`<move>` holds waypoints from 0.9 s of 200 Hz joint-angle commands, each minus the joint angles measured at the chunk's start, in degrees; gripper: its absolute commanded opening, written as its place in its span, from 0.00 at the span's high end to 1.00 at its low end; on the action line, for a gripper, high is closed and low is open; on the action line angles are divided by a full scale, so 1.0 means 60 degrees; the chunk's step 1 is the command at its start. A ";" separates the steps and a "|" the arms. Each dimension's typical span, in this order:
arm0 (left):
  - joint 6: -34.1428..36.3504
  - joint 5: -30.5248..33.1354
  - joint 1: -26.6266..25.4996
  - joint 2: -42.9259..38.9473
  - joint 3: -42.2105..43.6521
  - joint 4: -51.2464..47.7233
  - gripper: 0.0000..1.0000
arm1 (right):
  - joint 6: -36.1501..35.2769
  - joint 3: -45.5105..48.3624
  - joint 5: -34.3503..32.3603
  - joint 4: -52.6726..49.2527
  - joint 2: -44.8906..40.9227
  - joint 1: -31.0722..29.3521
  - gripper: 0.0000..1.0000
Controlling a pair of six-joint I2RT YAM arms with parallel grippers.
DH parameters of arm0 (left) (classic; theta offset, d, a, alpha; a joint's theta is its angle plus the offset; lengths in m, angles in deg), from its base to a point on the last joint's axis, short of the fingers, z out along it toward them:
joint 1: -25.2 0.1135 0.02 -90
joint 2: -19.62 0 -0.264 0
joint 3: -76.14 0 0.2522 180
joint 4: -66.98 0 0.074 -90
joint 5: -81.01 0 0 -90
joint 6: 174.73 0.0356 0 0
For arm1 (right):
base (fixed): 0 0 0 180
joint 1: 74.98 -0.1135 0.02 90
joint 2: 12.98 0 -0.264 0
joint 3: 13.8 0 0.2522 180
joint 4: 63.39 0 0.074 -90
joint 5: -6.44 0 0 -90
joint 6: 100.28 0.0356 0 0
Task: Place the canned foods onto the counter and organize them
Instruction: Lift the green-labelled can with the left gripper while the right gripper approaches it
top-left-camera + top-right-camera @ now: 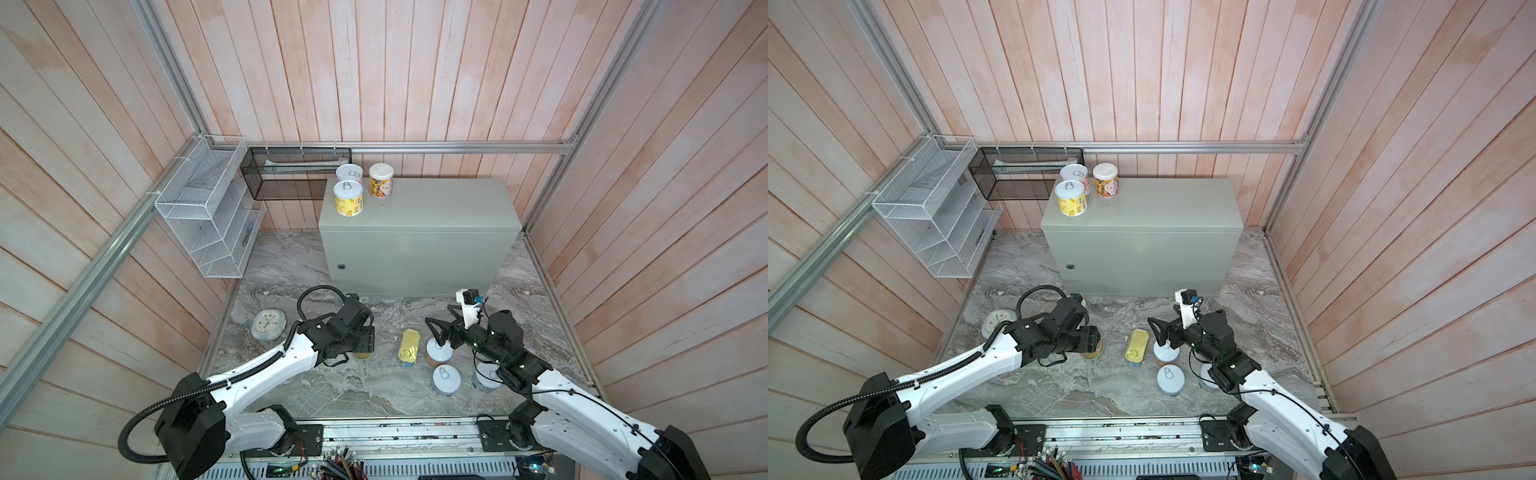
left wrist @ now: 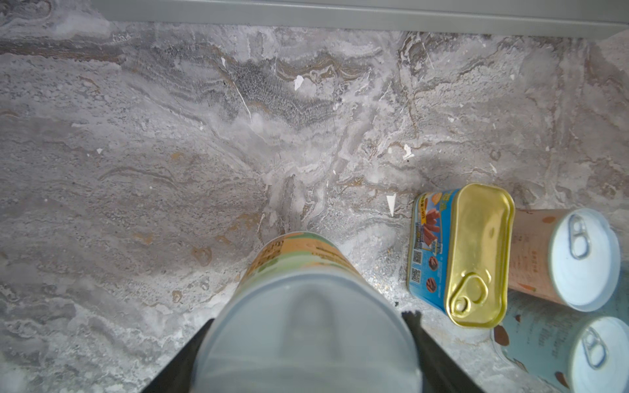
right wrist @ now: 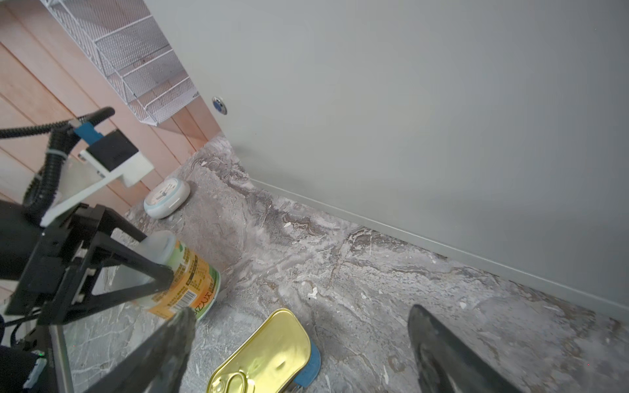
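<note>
My left gripper (image 1: 365, 347) (image 2: 308, 323) is shut on an orange-and-green labelled can (image 2: 296, 258) (image 3: 190, 275) with a cloudy plastic lid, low over the marble. Three cans (image 1: 348, 197) (image 1: 1071, 197) stand at the back left corner of the grey-green counter (image 1: 436, 208) (image 1: 1163, 208). A gold tin (image 1: 409, 345) (image 1: 1137, 344) (image 3: 265, 350) lies on the marble beside a pink can (image 1: 439, 352) (image 2: 578, 258) and a blue can (image 1: 446, 378) (image 2: 544, 347). Another can (image 1: 484, 380) is half hidden under the right arm. My right gripper (image 1: 437, 313) (image 3: 302, 311) is open, just above the pink can and the tin.
A round pale-blue clock (image 1: 269, 324) (image 3: 166, 197) lies on the marble at the left. A white wire rack (image 1: 208, 216) and a black mesh basket (image 1: 291, 172) hang on the left and back walls. The counter's front wall (image 3: 408, 102) rises close behind both grippers.
</note>
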 commanded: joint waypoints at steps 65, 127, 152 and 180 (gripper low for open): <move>0.1020 -0.1814 0.1072 0.0266 -0.0743 0.0797 0.42 | -0.1347 -0.0685 0.0357 0.1778 0.1912 -0.0447 0.04; 0.1179 -0.2380 0.1369 0.0425 -0.1080 0.0672 0.42 | -0.1869 -0.0605 0.0512 0.2075 0.2080 -0.0976 0.06; 0.1199 -0.2711 0.1443 0.0619 -0.1313 0.0724 0.43 | -0.1981 -0.0504 0.0491 0.2185 0.2029 -0.1175 0.06; 0.1166 -0.3040 0.1443 0.0836 -0.1626 0.0640 0.43 | -0.2074 -0.0591 0.0642 0.2225 0.2220 -0.1234 0.09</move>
